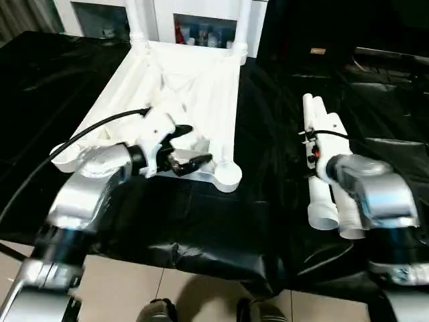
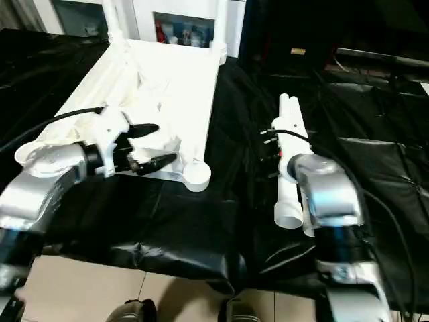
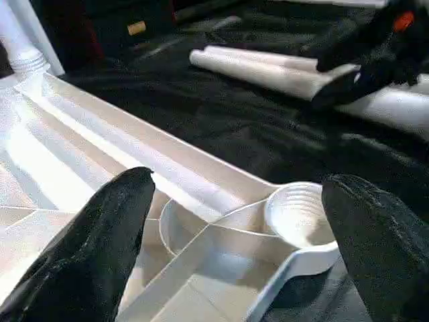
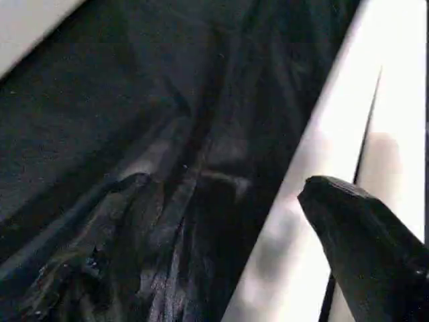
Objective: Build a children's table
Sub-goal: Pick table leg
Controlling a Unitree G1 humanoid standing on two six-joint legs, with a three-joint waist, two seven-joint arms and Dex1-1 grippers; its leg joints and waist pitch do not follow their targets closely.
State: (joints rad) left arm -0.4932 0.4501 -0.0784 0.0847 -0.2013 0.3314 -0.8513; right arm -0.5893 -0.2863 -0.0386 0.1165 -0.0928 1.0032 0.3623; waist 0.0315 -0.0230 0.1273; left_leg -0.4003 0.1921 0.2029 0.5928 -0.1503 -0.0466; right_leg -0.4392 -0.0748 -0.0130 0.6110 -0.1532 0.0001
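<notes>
Black sheeting (image 1: 221, 221) covers the bench. The tabletop (image 1: 194, 87) lies ribs-up so its near corner socket (image 3: 295, 215) is exposed; the left gripper (image 1: 184, 151) hovers there, spread wide and empty. 2 legs (image 1: 322, 194) lie beneath the right gripper (image 1: 310, 151), whose grip I cannot tell

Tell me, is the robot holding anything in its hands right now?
Nothing is held. The left gripper is open above the tabletop, near an empty corner socket. The right gripper is over the loose legs; a grasp cannot be told.

One tabletop (image 1: 181, 94); two loose legs (image 1: 322, 194); two fitted legs (image 1: 137, 20).
</notes>
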